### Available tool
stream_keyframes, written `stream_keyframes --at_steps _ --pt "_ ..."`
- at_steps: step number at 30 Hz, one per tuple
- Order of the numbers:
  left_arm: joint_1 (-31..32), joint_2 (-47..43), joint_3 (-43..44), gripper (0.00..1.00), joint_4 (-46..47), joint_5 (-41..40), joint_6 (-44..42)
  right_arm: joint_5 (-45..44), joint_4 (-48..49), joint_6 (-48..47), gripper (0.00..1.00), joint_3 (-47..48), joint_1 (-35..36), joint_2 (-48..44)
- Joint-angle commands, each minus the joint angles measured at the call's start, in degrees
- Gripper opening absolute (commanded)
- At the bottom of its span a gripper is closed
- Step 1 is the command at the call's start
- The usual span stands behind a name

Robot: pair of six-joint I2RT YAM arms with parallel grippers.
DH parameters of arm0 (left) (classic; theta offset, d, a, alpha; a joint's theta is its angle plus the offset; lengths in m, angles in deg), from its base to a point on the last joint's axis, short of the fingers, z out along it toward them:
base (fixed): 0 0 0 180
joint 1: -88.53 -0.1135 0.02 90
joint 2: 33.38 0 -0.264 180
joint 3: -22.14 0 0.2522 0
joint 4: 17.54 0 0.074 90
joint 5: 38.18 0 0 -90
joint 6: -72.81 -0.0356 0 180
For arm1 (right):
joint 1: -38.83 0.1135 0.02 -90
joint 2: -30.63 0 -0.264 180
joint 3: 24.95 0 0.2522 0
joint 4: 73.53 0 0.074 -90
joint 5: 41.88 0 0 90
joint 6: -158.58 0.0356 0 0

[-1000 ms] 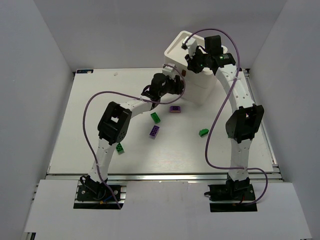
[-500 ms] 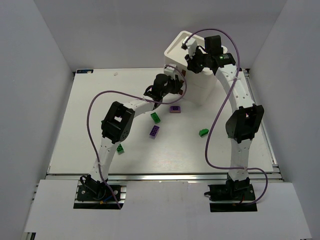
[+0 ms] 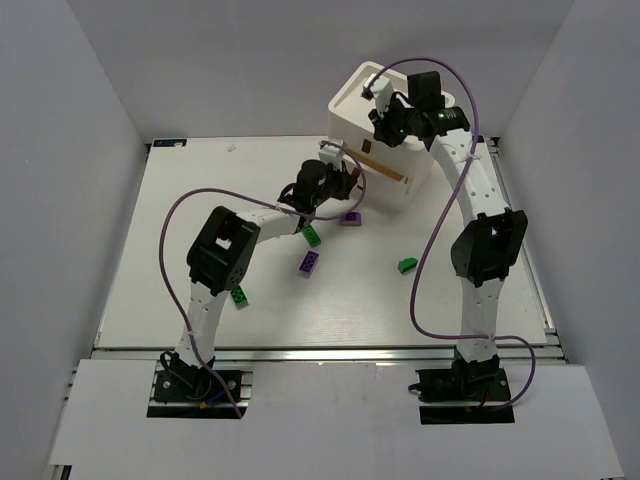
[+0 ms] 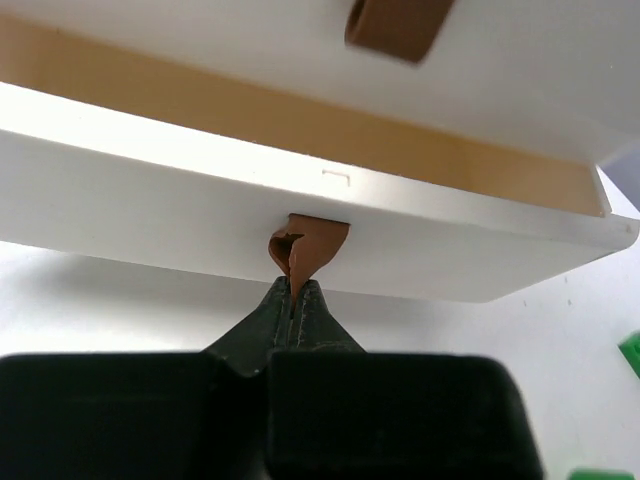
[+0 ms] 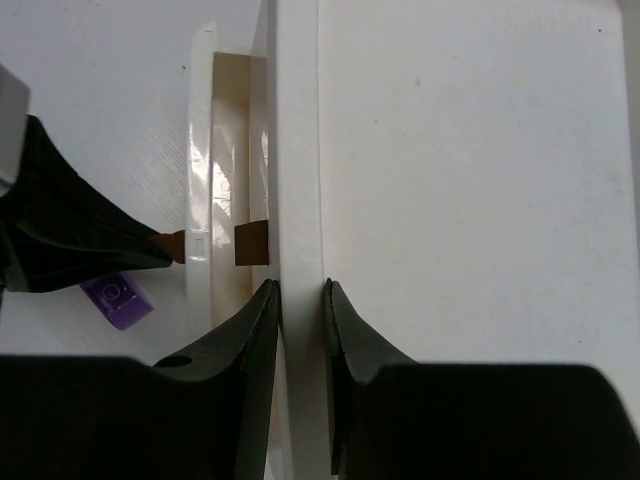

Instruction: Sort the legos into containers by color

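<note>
While your left hand [image 4: 297,292] is pinched fully shut on the brown tab [image 4: 312,240] of the lower white bin [image 4: 150,200], your right hand [image 5: 298,292] is closed narrowly on the rim of the upper white bin [image 5: 450,150]. That bin sits at a slant above the lower one, upper centre of the top view, with a gap between them. Loose on the table [image 3: 200,200] below them are two purple legos [image 3: 349,218] and three green legos [image 3: 313,235]. The nearest purple one lies just below your left hand.
</note>
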Motion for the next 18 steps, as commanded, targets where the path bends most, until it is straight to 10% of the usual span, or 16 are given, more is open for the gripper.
stream_keyframes --at_steps 1,13,15,18 --pt "-0.95 -8.94 -4.3 0.0 2.33 -0.57 -0.56 -2.73 -10.05 2.26 0.1 -3.64 0.76 3.84" --pt "-0.95 -16.17 -13.01 0.0 2.6 -2.33 -0.56 -3.79 -10.49 1.74 0.15 -4.69 0.59 3.66" --pt "-0.95 -16.61 -13.11 0.03 2.16 -3.03 0.23 -2.65 -10.48 1.04 0.31 -5.04 0.5 3.05" --pt "-0.95 -17.39 -12.05 0.39 -0.13 -3.3 0.59 -0.54 -9.08 0.68 0.59 -6.09 0.59 1.47"
